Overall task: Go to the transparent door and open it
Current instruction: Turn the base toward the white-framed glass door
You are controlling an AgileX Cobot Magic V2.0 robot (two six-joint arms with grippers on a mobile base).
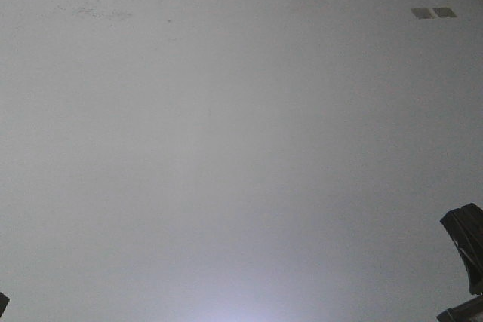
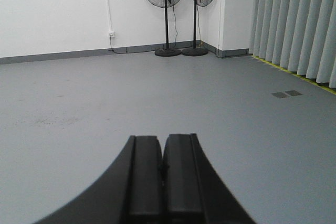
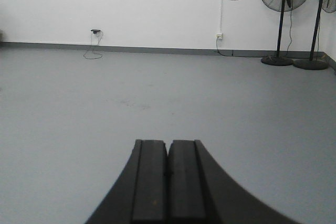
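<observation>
The transparent door is out of view in every frame. My left gripper (image 2: 163, 139) is shut and empty, its black fingers pressed together, pointing over bare grey floor. My right gripper (image 3: 168, 143) is also shut and empty, pointing over the same floor toward a white wall. In the front view black arm parts show at the lower right and lower left edges, over grey floor.
Two black pedestal fans (image 2: 167, 14) stand at the far wall corner; they also show in the right wrist view (image 3: 283, 19). Grey pleated curtains (image 2: 299, 24) line the right side above a yellow floor line (image 2: 294, 74). Two floor plates (image 1: 432, 12) sit far right. A wall socket with a cable (image 3: 94, 40) is on the far wall.
</observation>
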